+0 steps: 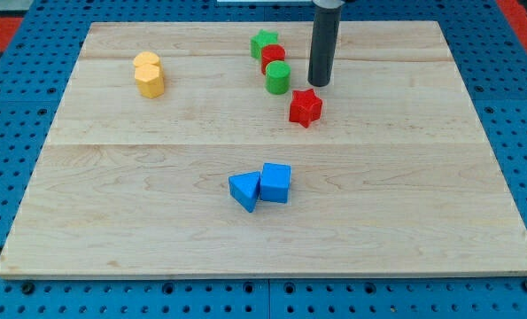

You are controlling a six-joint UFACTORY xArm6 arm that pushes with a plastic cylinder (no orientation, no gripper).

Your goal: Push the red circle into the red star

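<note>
The red circle (273,57) sits near the view's top, wedged between the green star (263,42) above-left and the green circle (278,77) below. The red star (306,107) lies lower and to the right, apart from them. My tip (320,83) is the lower end of the dark rod; it stands just right of the green circle and just above the red star, touching neither as far as I can tell.
A yellow pair of blocks (148,73) sits at the upper left. A blue triangle (244,190) and a blue cube (276,183) touch each other at lower centre. The wooden board (112,221) lies on a blue pegboard.
</note>
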